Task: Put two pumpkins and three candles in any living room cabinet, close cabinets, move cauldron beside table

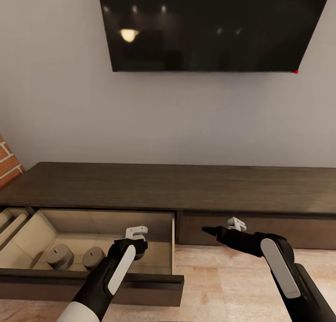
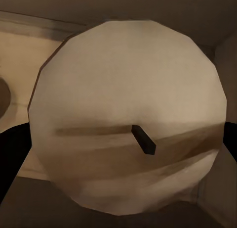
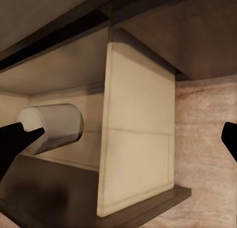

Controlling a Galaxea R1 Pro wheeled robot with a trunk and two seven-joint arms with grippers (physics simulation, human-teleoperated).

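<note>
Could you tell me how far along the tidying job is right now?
Done: two stubby tan candles lie in the open drawer of the long dark-brown wooden cabinet. In hand: the left gripper holds the third candle over that drawer. Left: releasing it, closing the drawer; the pumpkins and cauldron cannot be judged from here.

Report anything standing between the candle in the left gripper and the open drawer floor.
Nothing visible does: the left gripper holds the candle over the open drawer, beside two candles already lying inside.
</note>
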